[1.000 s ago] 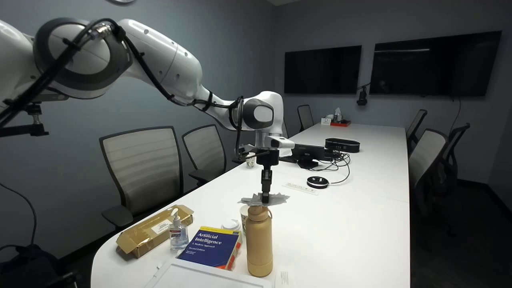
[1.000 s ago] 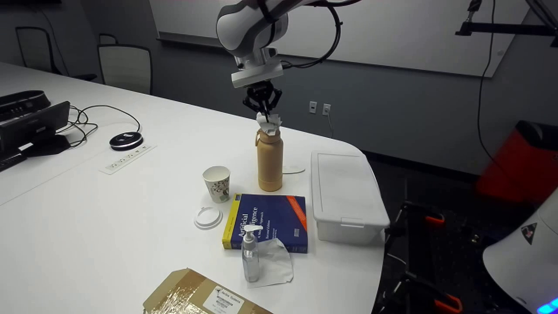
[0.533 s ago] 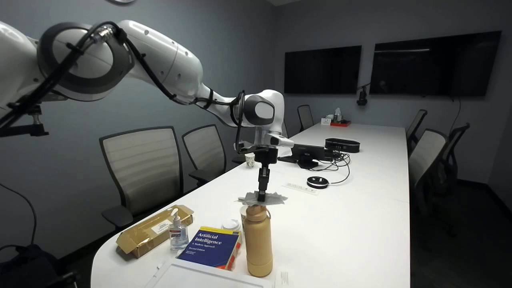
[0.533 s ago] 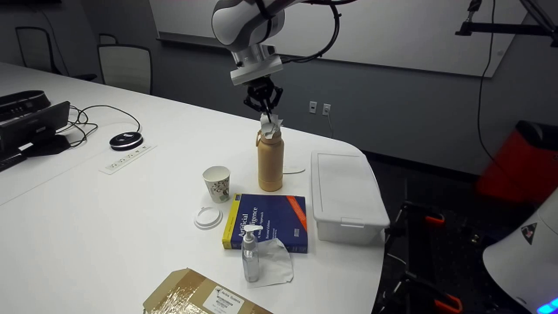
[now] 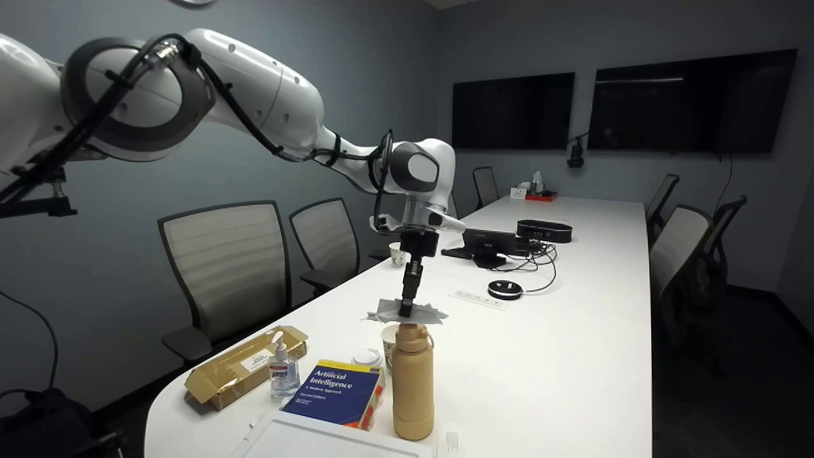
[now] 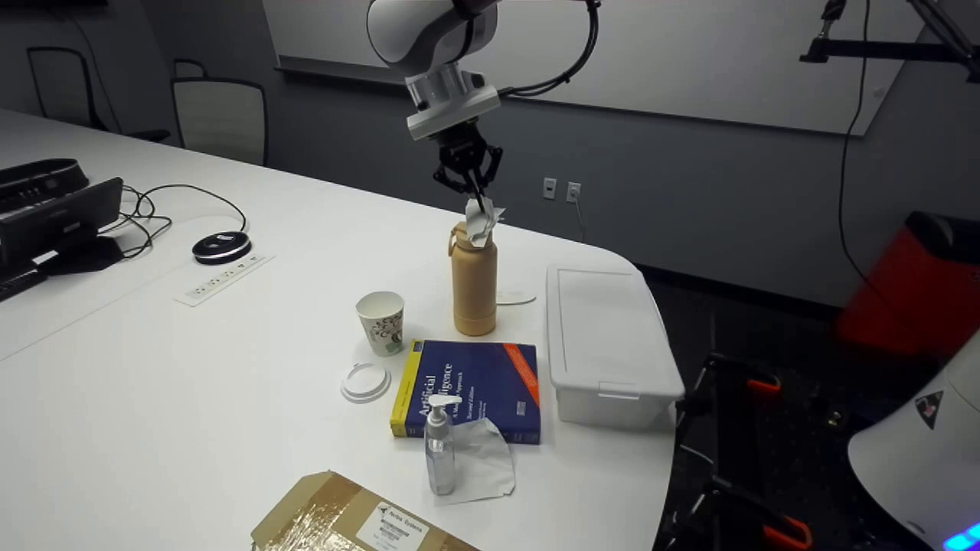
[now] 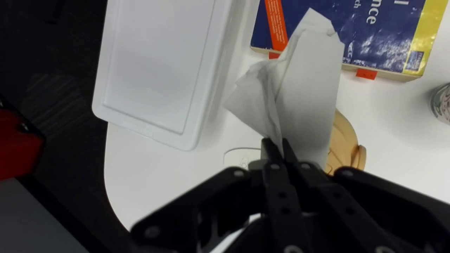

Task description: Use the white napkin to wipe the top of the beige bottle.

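My tool (image 7: pixel 278 147) points down, slightly tilted, clamped on the crumpled white napkin (image 7: pixel 309 84), which fans out to either side. In both exterior views the napkin is right at the top of the beige bottle (image 6: pixel 475 285), which stands upright on the white surface (image 6: pixel 191 398); I cannot tell whether the two touch. From the wrist view, the napkin hides part of the bottle's top. Near the bottle are a blue book (image 6: pixel 481 379), a patterned paper cup (image 6: pixel 383 329) and a lidded white box (image 6: pixel 612 337). A clear pump bottle (image 6: pixel 440 458) stands on the book's far side, away from the beige one.
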Robot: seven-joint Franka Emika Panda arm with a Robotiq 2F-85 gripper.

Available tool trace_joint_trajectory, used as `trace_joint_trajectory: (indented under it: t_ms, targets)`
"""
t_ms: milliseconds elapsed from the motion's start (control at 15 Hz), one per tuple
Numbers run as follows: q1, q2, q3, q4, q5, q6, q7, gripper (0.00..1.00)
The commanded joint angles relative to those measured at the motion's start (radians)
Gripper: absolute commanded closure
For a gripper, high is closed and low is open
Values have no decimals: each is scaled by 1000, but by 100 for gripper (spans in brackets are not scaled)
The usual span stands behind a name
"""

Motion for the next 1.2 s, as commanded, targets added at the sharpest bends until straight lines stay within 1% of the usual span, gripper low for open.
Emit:
trace_joint_trajectory:
  t_ms: [0,200,400,867,1133]
  targets:
    - [-18,44,31,71,33,-85,-52,99]
    - [-17,84,37,112,42,-112,-66,99]
    - [-15,115,40,140,43,-73,-69,99]
    - [-27,112,38,181,51,-18,-65,99]
    - [-31,108,34,173,36,-1,-54,99]
